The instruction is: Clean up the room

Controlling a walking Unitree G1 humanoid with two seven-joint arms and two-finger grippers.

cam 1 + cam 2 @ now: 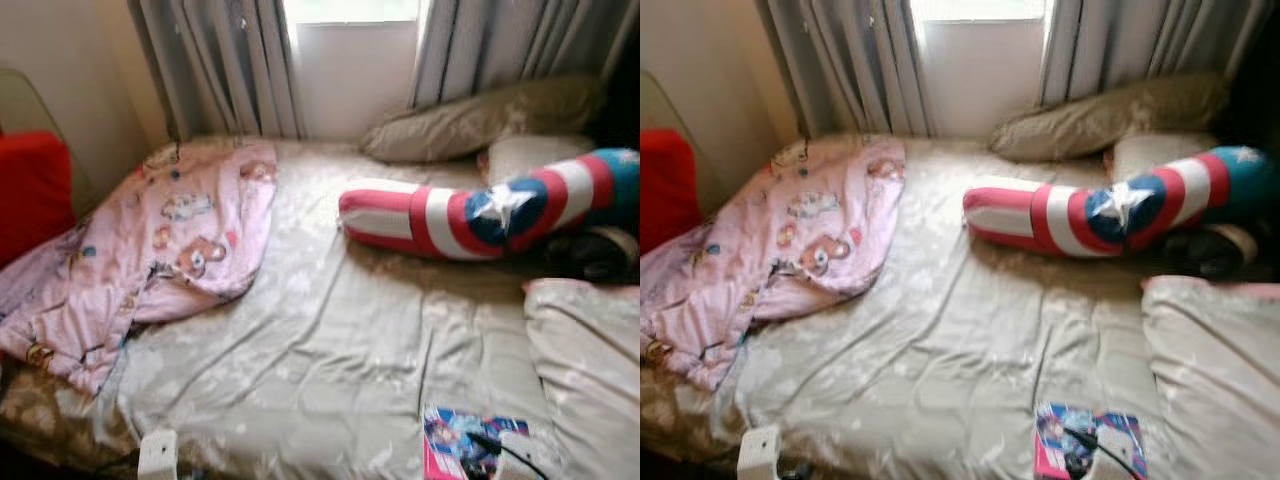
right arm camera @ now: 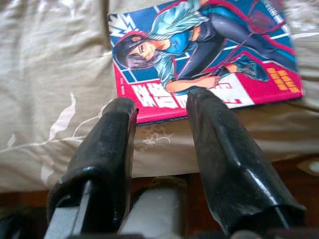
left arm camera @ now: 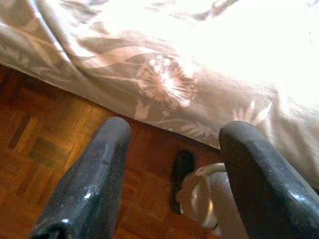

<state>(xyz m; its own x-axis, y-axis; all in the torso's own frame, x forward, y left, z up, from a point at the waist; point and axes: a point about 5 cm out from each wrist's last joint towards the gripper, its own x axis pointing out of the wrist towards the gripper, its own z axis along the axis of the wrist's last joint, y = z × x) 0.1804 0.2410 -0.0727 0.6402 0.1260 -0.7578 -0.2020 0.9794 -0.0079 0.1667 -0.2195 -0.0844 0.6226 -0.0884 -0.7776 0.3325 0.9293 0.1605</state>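
Observation:
A comic book (image 2: 209, 55) with a pink and blue cover lies flat on the bed's beige floral sheet (image 1: 330, 340), close to the front edge. My right gripper (image 2: 162, 104) is open. Its fingertips (image 2: 119, 112) sit at the book's near edge and hold nothing. From the head views the book (image 1: 450, 440) is at the bottom right, with the right gripper (image 1: 492, 447) over its corner. My left gripper (image 3: 177, 129) is open and empty. It hangs low beside the draped sheet (image 3: 169, 84), over the wooden floor (image 3: 45, 149).
A crumpled pink cartoon blanket (image 1: 160, 250) covers the bed's left side. A long red, white and blue star pillow (image 1: 480, 215) lies at the right, with grey pillows (image 1: 470, 120) behind it. A folded duvet (image 1: 590, 360) sits front right, and a red cushion (image 1: 30, 190) is against the left wall.

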